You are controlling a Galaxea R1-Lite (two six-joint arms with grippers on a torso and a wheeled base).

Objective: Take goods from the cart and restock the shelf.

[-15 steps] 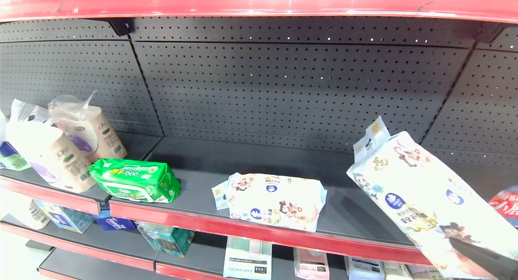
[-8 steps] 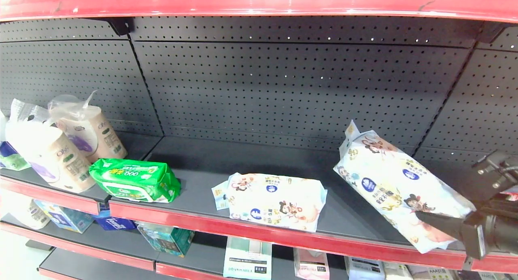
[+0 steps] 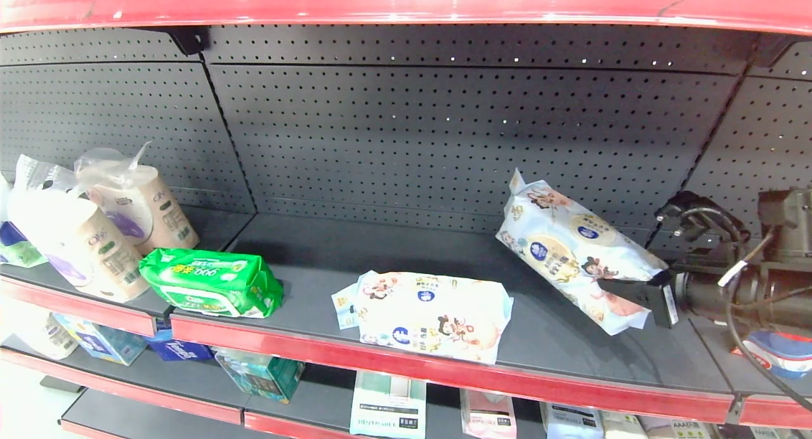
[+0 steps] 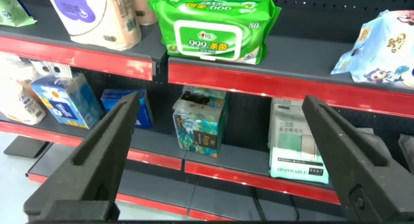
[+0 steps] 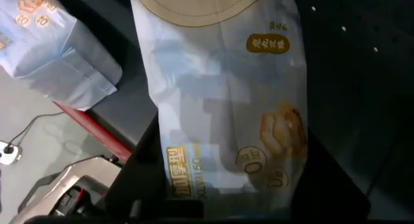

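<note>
Pinched the new pack of wipes point(image 3: 571, 248) at its low end in the right claw point(image 3: 634, 293), both fingers pressed onto it. Hung tilted, top corner leaning toward the back wall, to the right of the lying pack point(image 3: 431, 315) and apart from it. Hard to tell whether its low corner touched the shelf point(image 3: 380, 248).

Looked like the putting-down step. Called for a slow tip forward until the pack lay flat on the board, near the right of the lying pack with a small gap. Best let go only once the board carried the weight, or the pack could flop or slide toward the red front edge. Best pulled straight back after, so as not to drag the wrap.

Soft, puffy and pillow-like, both packs, in smooth shiny plastic with cartoon pictures and crimped ends. Squashy under the fingers, so likely to bend or sag. Flat, hard, dark metal for the board, with a wall of small holes behind.

Spread wide and holding nothing, the left claw point(image 4: 213, 153), lower than the lying pack and to its left. Further left of the lying pack, a green pack point(image 3: 212, 281), shiny too.
</note>
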